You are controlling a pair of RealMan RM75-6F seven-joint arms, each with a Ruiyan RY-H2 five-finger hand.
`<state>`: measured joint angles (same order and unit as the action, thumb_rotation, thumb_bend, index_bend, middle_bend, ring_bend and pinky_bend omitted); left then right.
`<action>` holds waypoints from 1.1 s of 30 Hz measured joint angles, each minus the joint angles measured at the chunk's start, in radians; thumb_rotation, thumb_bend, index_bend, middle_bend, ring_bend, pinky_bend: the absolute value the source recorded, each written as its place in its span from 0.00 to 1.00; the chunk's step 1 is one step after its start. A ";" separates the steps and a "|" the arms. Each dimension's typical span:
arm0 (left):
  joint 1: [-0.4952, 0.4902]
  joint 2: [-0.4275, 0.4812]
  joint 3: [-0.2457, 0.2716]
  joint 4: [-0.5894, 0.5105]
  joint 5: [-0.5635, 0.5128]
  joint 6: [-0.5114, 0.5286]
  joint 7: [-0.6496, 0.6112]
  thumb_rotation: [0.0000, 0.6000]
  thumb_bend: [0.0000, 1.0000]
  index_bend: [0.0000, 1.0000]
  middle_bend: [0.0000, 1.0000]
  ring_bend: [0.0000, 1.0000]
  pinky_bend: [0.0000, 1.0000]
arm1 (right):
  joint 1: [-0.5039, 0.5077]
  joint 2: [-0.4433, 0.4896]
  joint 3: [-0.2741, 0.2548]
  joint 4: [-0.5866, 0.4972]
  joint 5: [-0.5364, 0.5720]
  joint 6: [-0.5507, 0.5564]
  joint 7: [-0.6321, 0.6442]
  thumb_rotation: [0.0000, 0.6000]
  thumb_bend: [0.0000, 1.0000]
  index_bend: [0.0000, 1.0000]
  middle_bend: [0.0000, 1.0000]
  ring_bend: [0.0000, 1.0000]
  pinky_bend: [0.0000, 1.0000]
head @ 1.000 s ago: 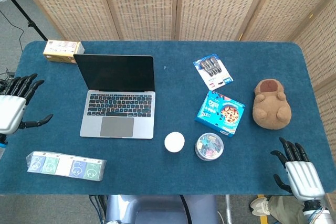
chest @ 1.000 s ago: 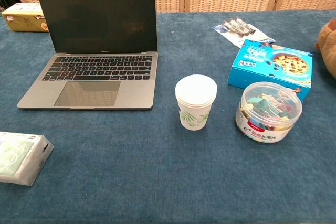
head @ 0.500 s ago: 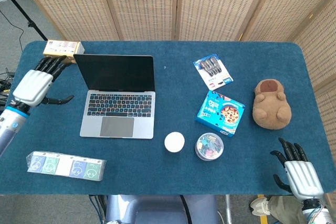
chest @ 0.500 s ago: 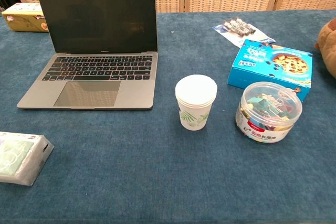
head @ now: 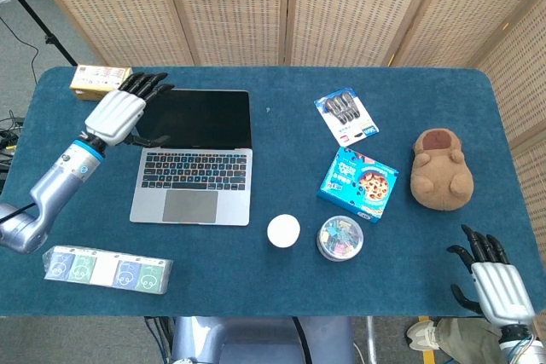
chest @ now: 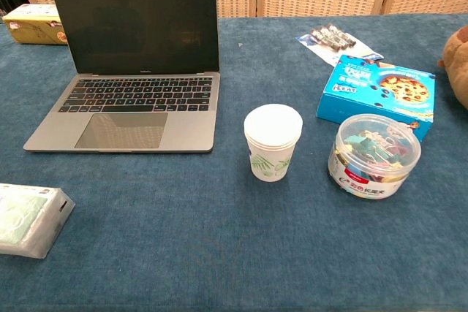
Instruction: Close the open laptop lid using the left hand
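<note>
Head view: my left hand [head: 118,114], fingers spread and empty, sits at laptop [head: 194,156] lid's top-left corner; lid upright. Off-centre push could skid laptop toward cup [head: 283,231].

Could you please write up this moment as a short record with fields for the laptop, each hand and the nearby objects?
laptop: grey open laptop, lid upright, dark screen facing the robot
left hand: left hand at the lid's upper left corner, fingers spread over the top edge; contact cannot be confirmed
right hand: right hand at the near right table edge, fingers apart, holding nothing
beside laptop: white paper cup, clear round tub of coloured clips
behind laptop: small yellow box
</note>
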<state>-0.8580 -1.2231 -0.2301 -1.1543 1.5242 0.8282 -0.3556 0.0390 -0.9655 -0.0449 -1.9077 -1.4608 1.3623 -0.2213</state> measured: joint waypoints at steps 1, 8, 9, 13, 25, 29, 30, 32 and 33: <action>-0.007 -0.007 -0.001 0.003 -0.002 0.000 -0.001 0.58 0.22 0.12 0.00 0.00 0.00 | -0.002 0.001 -0.001 0.000 0.001 0.001 0.001 1.00 0.35 0.26 0.00 0.00 0.00; -0.032 -0.047 -0.003 0.038 -0.062 -0.033 0.032 0.58 0.22 0.12 0.00 0.00 0.00 | -0.026 0.008 -0.014 -0.002 -0.001 0.028 -0.003 1.00 0.35 0.26 0.00 0.00 0.00; -0.034 -0.053 -0.002 0.045 -0.071 -0.038 0.037 0.58 0.22 0.12 0.00 0.00 0.00 | -0.030 0.009 -0.015 -0.002 -0.001 0.033 -0.005 1.00 0.35 0.26 0.00 0.00 0.00; -0.046 -0.076 0.001 0.079 -0.096 -0.056 0.045 0.58 0.22 0.12 0.00 0.00 0.00 | -0.044 0.012 -0.018 -0.004 0.005 0.048 -0.012 1.00 0.35 0.26 0.00 0.00 0.00; -0.079 -0.133 0.015 0.184 -0.110 -0.083 0.021 0.58 0.22 0.12 0.00 0.00 0.00 | -0.070 0.013 -0.026 -0.014 0.009 0.077 -0.036 1.00 0.35 0.26 0.00 0.00 0.00; -0.088 -0.155 0.022 0.222 -0.112 -0.095 0.009 0.58 0.22 0.12 0.00 0.00 0.00 | -0.075 0.014 -0.024 -0.014 0.013 0.083 -0.035 1.00 0.35 0.26 0.00 0.00 0.00; -0.091 -0.160 0.024 0.232 -0.112 -0.097 0.007 0.58 0.22 0.12 0.00 0.00 0.00 | -0.076 0.015 -0.023 -0.013 0.015 0.085 -0.034 1.00 0.35 0.26 0.00 0.00 0.00; -0.097 -0.172 0.029 0.255 -0.110 -0.105 0.001 0.58 0.22 0.12 0.00 0.00 0.00 | -0.076 0.016 -0.021 -0.012 0.018 0.085 -0.033 1.00 0.35 0.26 0.00 0.00 0.00; -0.099 -0.177 0.031 0.265 -0.110 -0.108 -0.002 0.58 0.22 0.12 0.00 0.00 0.00 | -0.076 0.016 -0.020 -0.011 0.019 0.084 -0.032 1.00 0.35 0.26 0.00 0.00 0.00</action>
<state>-0.9571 -1.4004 -0.1990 -0.8889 1.4144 0.7206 -0.3578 -0.0370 -0.9497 -0.0649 -1.9189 -1.4414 1.4463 -0.2531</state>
